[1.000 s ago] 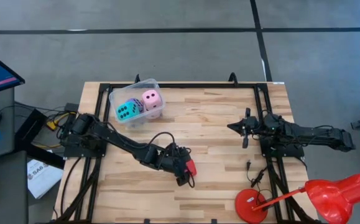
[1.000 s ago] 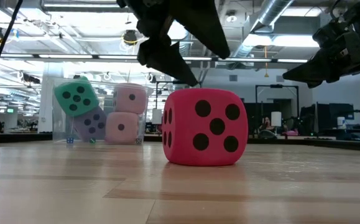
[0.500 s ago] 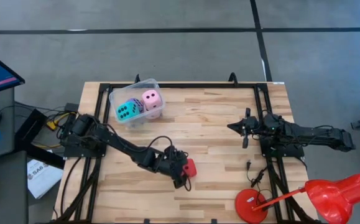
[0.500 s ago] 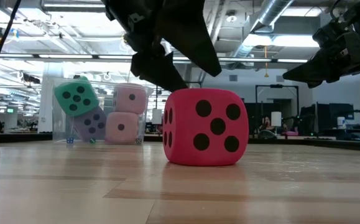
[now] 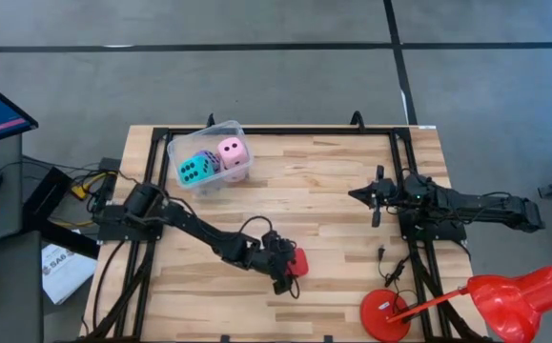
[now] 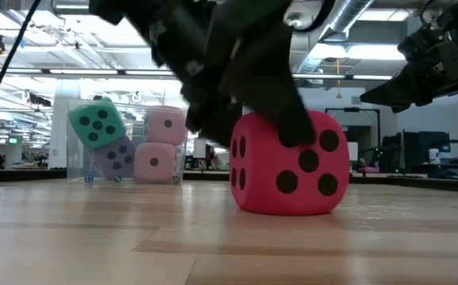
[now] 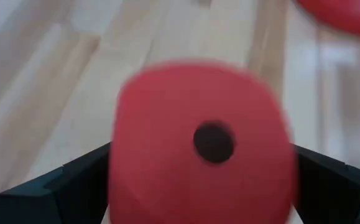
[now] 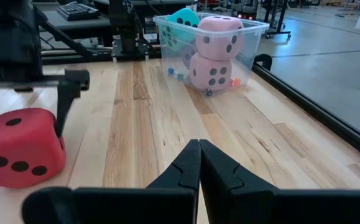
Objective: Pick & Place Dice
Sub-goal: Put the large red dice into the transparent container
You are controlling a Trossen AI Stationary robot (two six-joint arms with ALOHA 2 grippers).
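The red die (image 5: 298, 261) sits on the table near its near edge, its base on the wood (image 6: 292, 178). My left gripper (image 5: 288, 268) has come down around it; in the left wrist view the die (image 7: 167, 124) fills the gap between the fingers. Two pale pink dice (image 6: 165, 125) (image 6: 155, 162), the cyan die (image 5: 193, 171) and the violet-blue die (image 6: 118, 155) lie in the clear tub (image 5: 234, 128) at the far left. My right gripper (image 5: 354, 194) hovers shut at the right, touching nothing. My left gripper is wide open with the red die between its two fingers (image 7: 80, 180), not yet gripped. It comes slanting down from the table's left. One finger (image 6: 288, 119) crosses the top of the die's near face. The die still stands on the table.
A red desk lamp (image 5: 509, 297) with a round base (image 5: 384, 314) stands at the near right corner. Black frame rails (image 5: 398, 162) run along the table's edges. Bare wood lies between the red die and the tub.
My left gripper has moved down and a little toward the table's right and near edge, from just above the red die to around it. The die has slid a short way toward the right along the table.
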